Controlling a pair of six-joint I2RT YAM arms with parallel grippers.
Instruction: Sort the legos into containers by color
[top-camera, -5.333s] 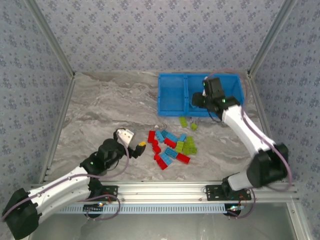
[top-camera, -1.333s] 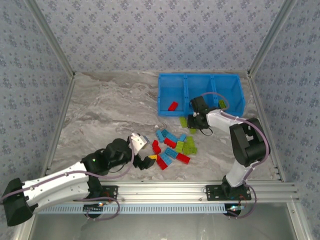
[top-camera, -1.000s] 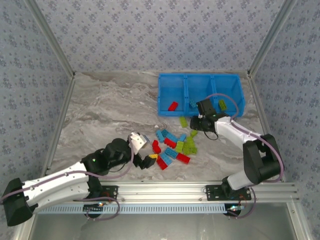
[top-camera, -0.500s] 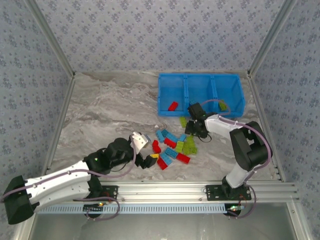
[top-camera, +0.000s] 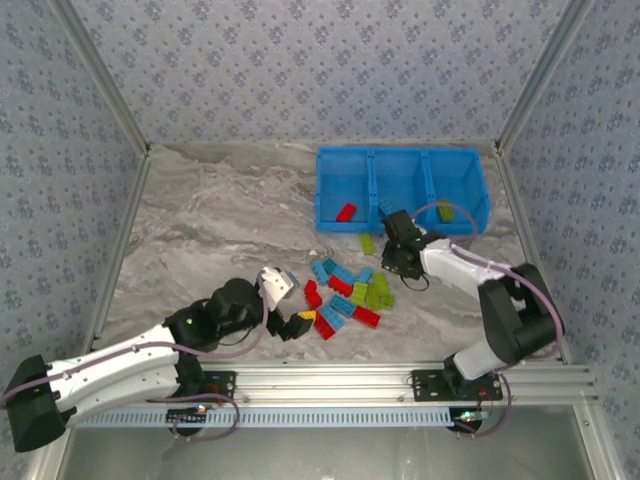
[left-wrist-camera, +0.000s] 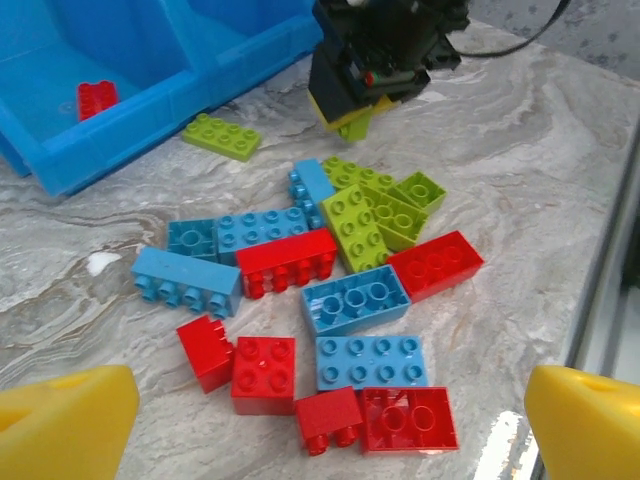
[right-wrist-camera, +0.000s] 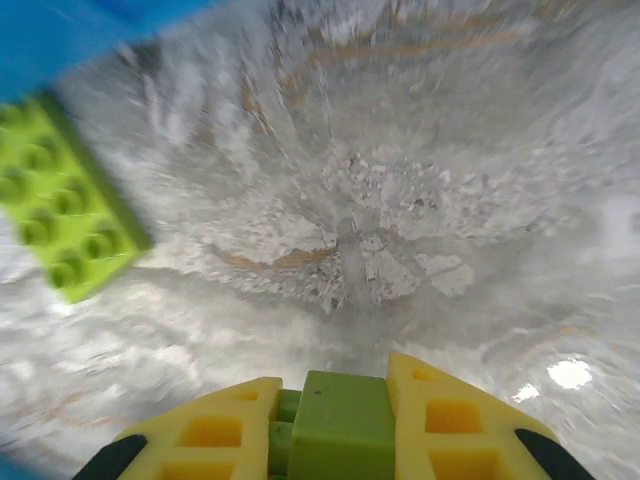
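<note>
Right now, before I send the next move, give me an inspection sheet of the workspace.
Surface: grey marbled table; one small white speck.
Job's things: blue bin holds one red lego in its left compartment and one green lego in its right; loose pile of red, blue and green legos on the table; stray green lego beside the bin front.
Clutter: nothing seen.
Grippers: left gripper open, jaws wide, at the pile's near edge; right gripper shut on a held green lego.
Cables: right arm cable arches near the bin; left arm cable loops under the arm.
Surroundings: patterned walls, metal rail.
</note>
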